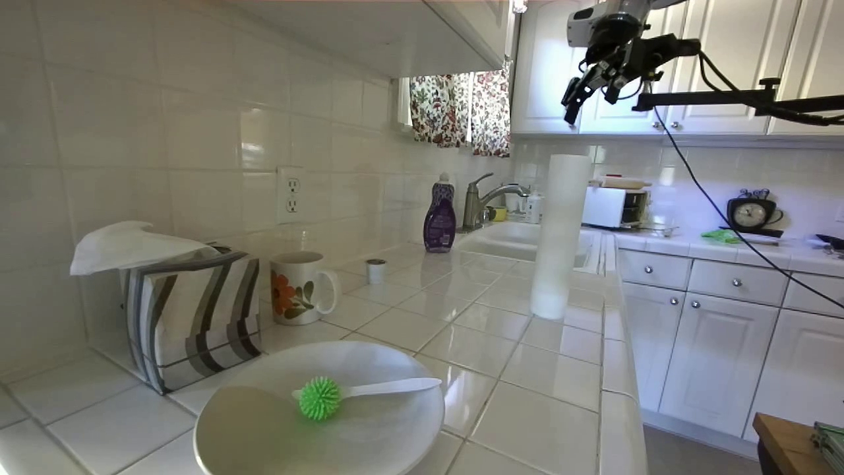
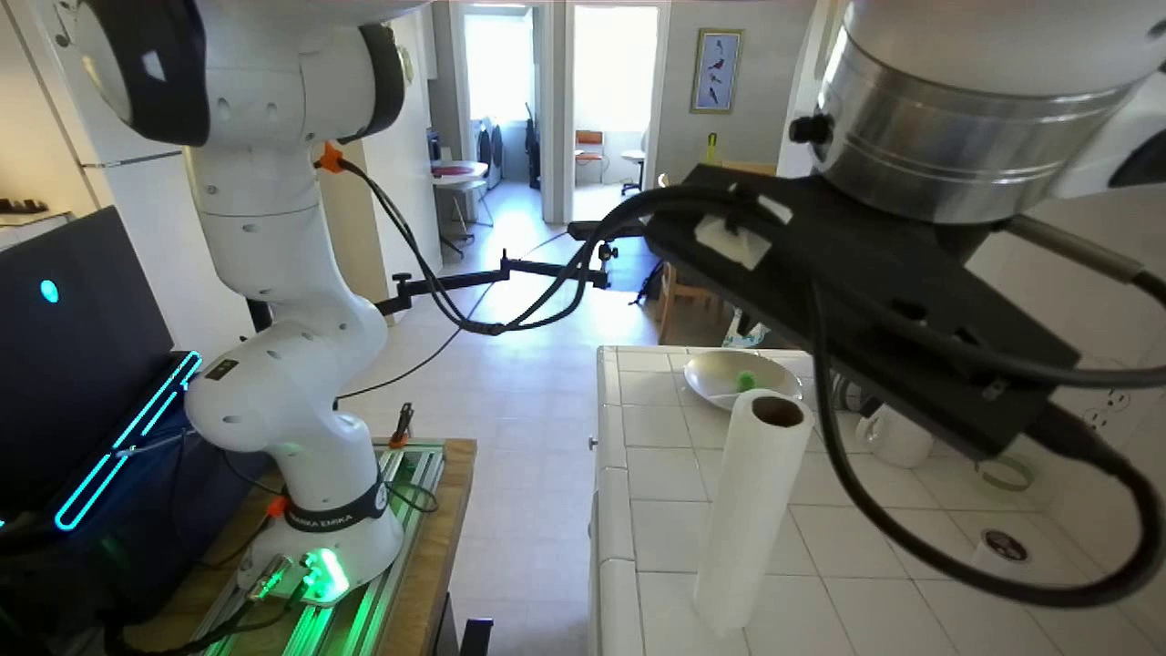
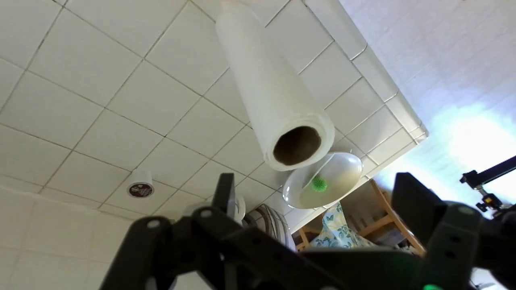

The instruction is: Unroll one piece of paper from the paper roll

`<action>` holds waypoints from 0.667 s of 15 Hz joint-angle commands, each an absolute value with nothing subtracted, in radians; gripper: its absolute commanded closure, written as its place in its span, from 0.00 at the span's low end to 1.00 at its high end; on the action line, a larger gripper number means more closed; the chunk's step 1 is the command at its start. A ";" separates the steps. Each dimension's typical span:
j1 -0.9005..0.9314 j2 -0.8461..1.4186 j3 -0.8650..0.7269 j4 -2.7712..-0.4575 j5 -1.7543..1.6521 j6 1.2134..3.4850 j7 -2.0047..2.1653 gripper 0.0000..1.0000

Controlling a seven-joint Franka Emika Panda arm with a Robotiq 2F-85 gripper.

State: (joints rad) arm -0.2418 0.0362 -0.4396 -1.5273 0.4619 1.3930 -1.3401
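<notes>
Below our hand (image 3: 315, 182), spread wide and empty, the roll (image 3: 271, 86) stands upright; we see no sheet drawn out, so we judge the unrolling undone.

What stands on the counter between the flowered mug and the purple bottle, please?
A small, dark-topped white cup stands between the flowered mug and the purple bottle; this shows in an exterior view.
</notes>
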 commanded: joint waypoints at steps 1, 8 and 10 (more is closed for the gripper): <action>-0.287 0.044 -0.397 -1.522 0.465 1.366 -1.365 0.00; -0.336 0.075 -0.373 -1.553 0.472 1.323 -1.468 0.00; -0.343 0.083 -0.365 -1.561 0.483 1.331 -1.481 0.00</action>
State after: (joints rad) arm -0.3136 0.0718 -0.3890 -1.5516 0.4619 1.3420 -1.4437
